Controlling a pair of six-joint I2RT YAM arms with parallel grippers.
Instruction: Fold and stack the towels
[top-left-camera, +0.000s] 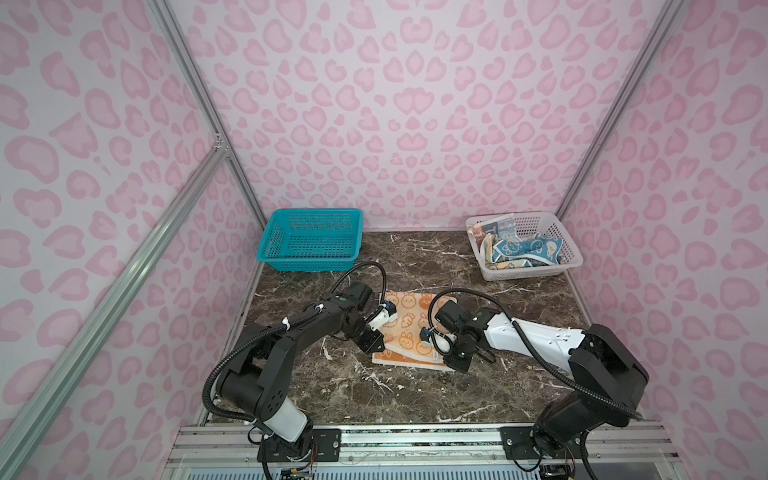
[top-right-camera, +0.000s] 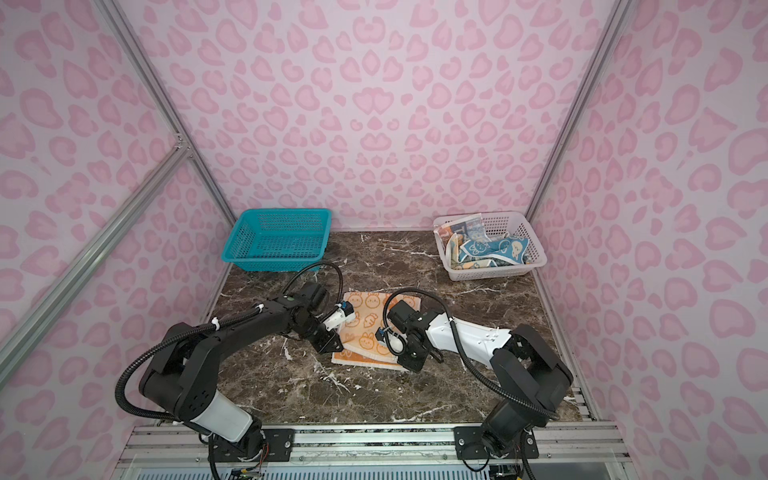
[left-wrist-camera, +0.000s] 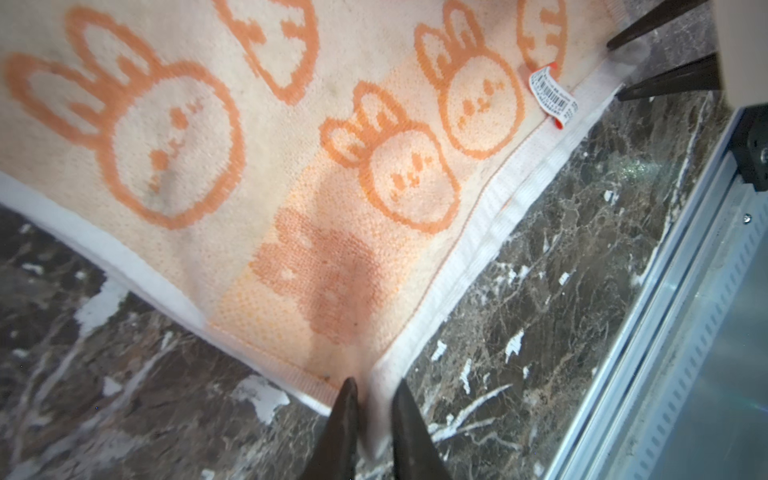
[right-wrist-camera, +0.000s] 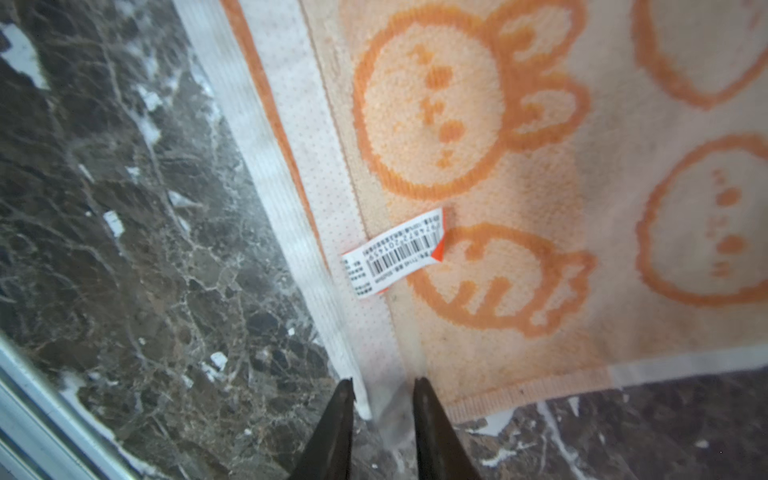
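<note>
The orange-cream bunny towel (top-left-camera: 409, 328) (top-right-camera: 365, 320) lies folded in the middle of the marble table, its edges doubled along the near side. My left gripper (top-left-camera: 377, 347) (left-wrist-camera: 376, 386) stands over the towel's (left-wrist-camera: 291, 166) near left corner, jaws slightly parted, the white hem lying between the tips. My right gripper (top-left-camera: 451, 365) (right-wrist-camera: 384, 384) is at the towel's (right-wrist-camera: 540, 166) near right corner, jaws parted with the hem corner flat on the table between them. The blue towel (top-left-camera: 528, 247) and the lettered towel (top-left-camera: 494, 228) lie crumpled in the white basket.
A teal mesh basket (top-left-camera: 309, 239) stands at the back left. The white basket (top-left-camera: 536, 270) is at the back right. A barcode label (right-wrist-camera: 395, 253) sticks out of the towel's hem. A metal rail (top-left-camera: 415, 432) runs along the table's front edge.
</note>
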